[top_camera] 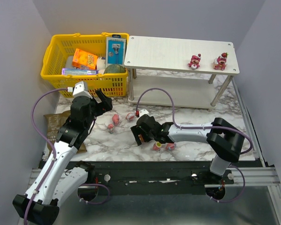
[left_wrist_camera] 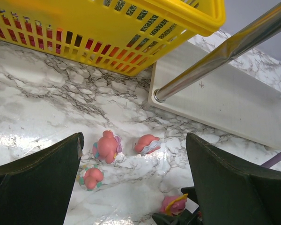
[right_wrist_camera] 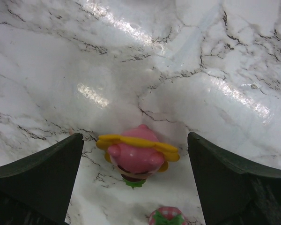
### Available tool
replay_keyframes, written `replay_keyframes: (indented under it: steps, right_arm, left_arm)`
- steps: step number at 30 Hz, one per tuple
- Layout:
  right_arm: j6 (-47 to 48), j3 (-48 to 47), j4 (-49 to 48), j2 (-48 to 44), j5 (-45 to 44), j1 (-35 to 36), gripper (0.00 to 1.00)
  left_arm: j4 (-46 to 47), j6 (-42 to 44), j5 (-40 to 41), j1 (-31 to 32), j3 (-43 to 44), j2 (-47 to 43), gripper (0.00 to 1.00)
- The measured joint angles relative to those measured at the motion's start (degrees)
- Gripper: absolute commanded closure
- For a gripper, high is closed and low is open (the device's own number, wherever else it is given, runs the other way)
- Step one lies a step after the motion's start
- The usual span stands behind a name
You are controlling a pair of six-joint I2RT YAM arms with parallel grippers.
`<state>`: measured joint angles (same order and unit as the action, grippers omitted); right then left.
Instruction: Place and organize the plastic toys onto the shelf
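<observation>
The right gripper [right_wrist_camera: 135, 140] is spread wide. Its fingers stand on either side of the flower toy [right_wrist_camera: 138, 157] without touching it. That toy lies on the table [right_wrist_camera: 201, 56] with its yellow petal ring running across the gap, and a second one [right_wrist_camera: 166, 216] sits just beside it at 6 o'clock in the wrist view. The left gripper [left_wrist_camera: 134, 138] is also spread and holds nothing, hovering over a cluster of pink toys [left_wrist_camera: 106, 146] near the basket [left_wrist_camera: 107, 28]. In the top view the shelf [top_camera: 168, 49] stands at 1 o'clock, and two figures [top_camera: 194, 62] are already on its top board toward the 3 o'clock end.

The flower toy looks like hard, glossy plastic, so it is probably light, stiff and unlikely to break. It is also slick and rounded, and may squirt out of a pinch or roll on the marble. The petal ring is its widest and thinnest part, and a grip there would probably tip it. The round pink body under the petals looks the better hold, taken low and centred with the fingers closing squarely. A light squeeze should be enough.
</observation>
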<state>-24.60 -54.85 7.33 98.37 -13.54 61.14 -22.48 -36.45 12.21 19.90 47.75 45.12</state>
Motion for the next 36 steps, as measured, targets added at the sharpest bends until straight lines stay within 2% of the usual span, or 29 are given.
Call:
replay_keyframes:
  steps: [2,8,11,12,14,15,18,23,30,36]
  right_arm:
    - [-0.11,-0.31,0.0,0.24,-0.35,0.0,0.09]
    - [-1.22,-0.5,0.0,0.5,-1.79,0.0,0.28]
    - [-1.49,-0.5,0.0,0.5,-2.25,0.0,0.44]
    - [-1.81,-0.5,0.0,0.5,-2.4,0.02,0.52]
    - [-2.01,-0.5,0.02,0.48,-2.58,0.0,0.61]
    - [-2.08,-0.52,0.15,0.44,-2.71,0.0,0.7]
    - [-2.16,-1.44,2.45,0.11,-3.06,0.02,0.79]
    - [-1.77,-8.04,10.93,-2.34,-5.35,0.02,0.79]
    - [-0.37,-31.58,27.52,-7.65,-9.22,-1.25,0.79]
    - [1.22,-51.34,38.88,-8.07,-10.78,-6.45,0.76]
  left_arm:
    - [-0.04,0.0,0.0,0.0,0.0,-0.04,0.01]
    - [-0.09,0.0,0.0,0.0,-0.02,-0.26,0.01]
    - [-0.11,0.0,0.0,0.0,-0.02,-0.28,0.01]
    - [-0.11,0.0,0.0,0.0,-0.02,-0.28,0.01]
    - [-0.11,0.0,0.0,0.0,-0.02,-0.28,0.01]
    - [-0.11,0.0,0.0,0.0,-0.02,-0.28,0.01]
    - [-0.13,0.0,0.0,0.0,-0.02,-0.31,0.01]
    - [-0.15,0.0,0.0,0.0,-0.02,-0.31,0.01]
    - [-0.17,0.0,0.0,0.0,-0.02,-0.28,0.01]
    - [-0.17,0.0,0.0,0.0,-0.02,-0.28,0.01]
